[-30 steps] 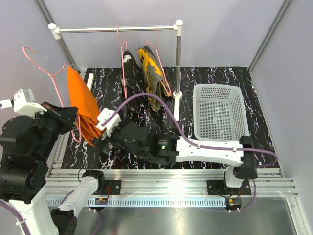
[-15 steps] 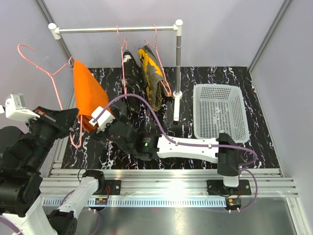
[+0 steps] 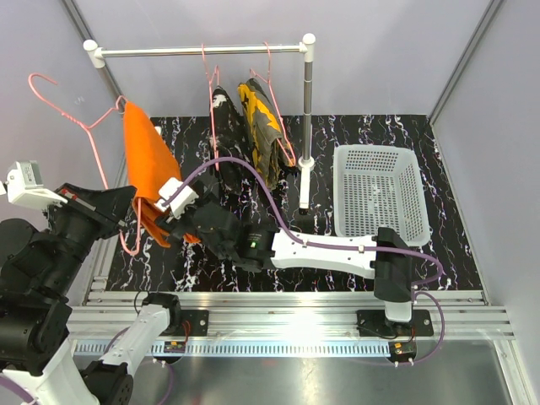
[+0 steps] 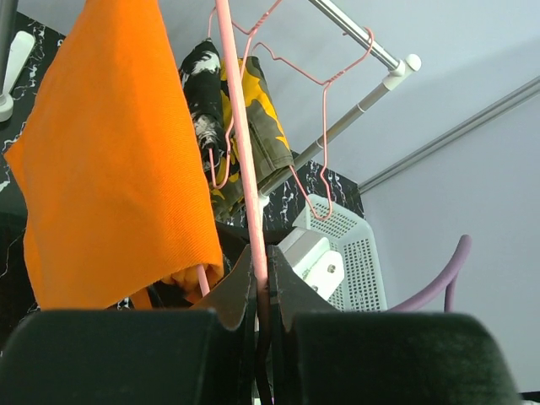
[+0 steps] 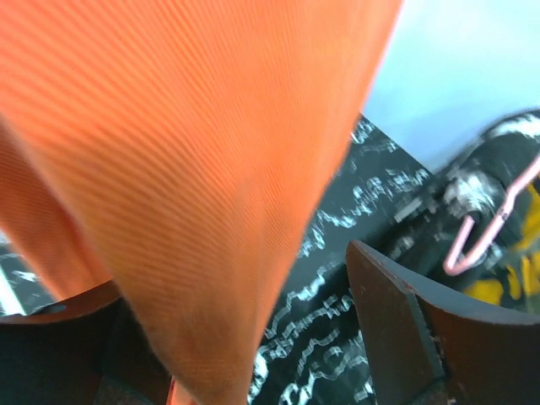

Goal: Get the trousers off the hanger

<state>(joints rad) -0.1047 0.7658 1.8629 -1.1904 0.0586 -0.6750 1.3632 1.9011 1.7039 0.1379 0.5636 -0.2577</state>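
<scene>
Your left gripper (image 4: pixel 260 283) clamps the pink hanger (image 4: pixel 239 143) well off the rail (image 3: pixel 194 51), orange trousers (image 4: pixel 110 160) draped over it. Your right gripper (image 5: pixel 224 312) has its jaws apart, astride the cloth's lower edge.

The left gripper (image 4: pixel 260 291) has raised the pink hanger (image 4: pixel 242 152) and its orange trousers (image 3: pixel 143 160). The right gripper (image 3: pixel 169 226) has advanced, its jaws narrowing around the trousers' lower edge.

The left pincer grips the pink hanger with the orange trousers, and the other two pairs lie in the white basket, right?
No: the black pair and camouflage pair hang from the rail, not in the basket, as the top view shows. The rest holds.
</scene>
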